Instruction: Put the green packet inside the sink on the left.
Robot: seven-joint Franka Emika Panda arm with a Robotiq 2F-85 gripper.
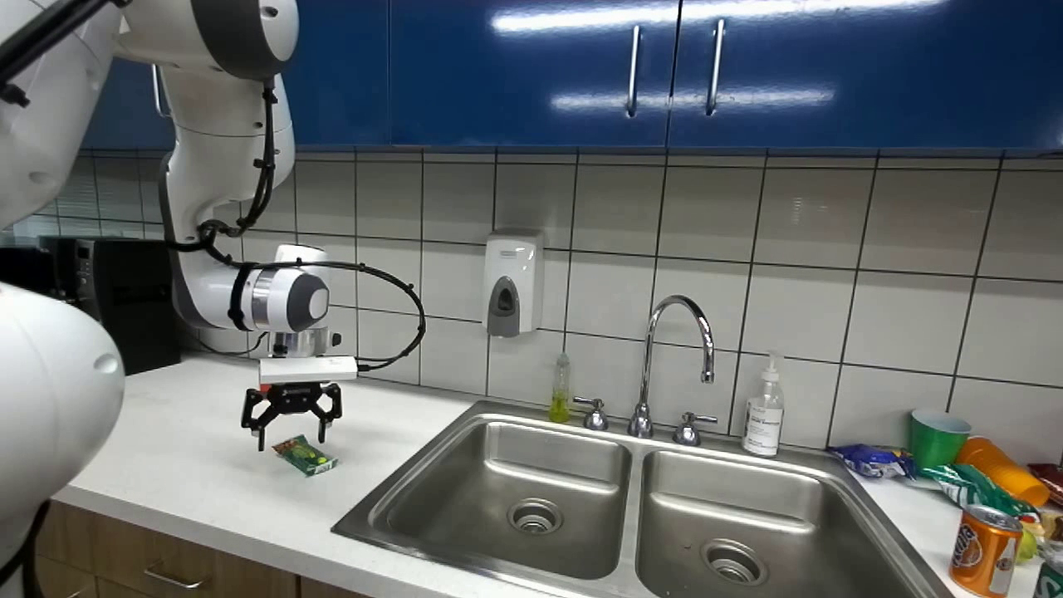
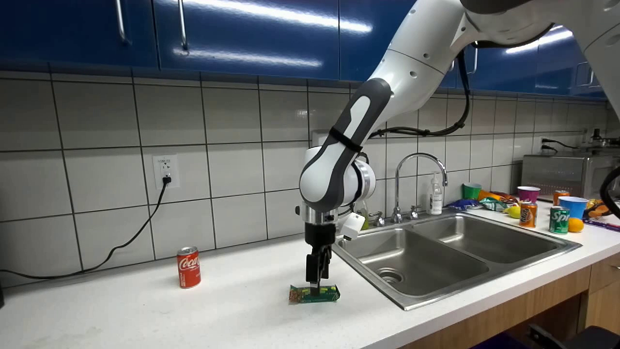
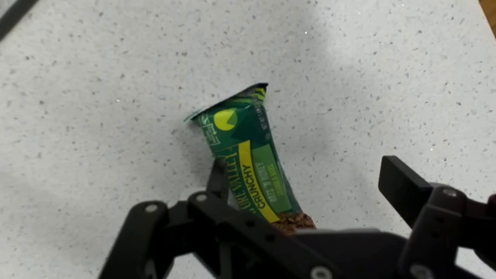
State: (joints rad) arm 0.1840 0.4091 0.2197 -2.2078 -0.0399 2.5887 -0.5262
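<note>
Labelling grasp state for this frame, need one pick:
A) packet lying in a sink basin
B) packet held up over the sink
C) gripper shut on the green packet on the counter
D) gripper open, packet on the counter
D: the gripper stands with its jaws wide apart in an exterior view and the wrist view, and the green packet lies on the white counter.

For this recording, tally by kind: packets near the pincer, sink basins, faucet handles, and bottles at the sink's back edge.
Packets: 1, the green packet
Basins: 2, left basin and right basin
Faucet handles: 2, left handle and right handle
Bottles: 2, yellow-green bottle and pump bottle
Total: 7
</note>
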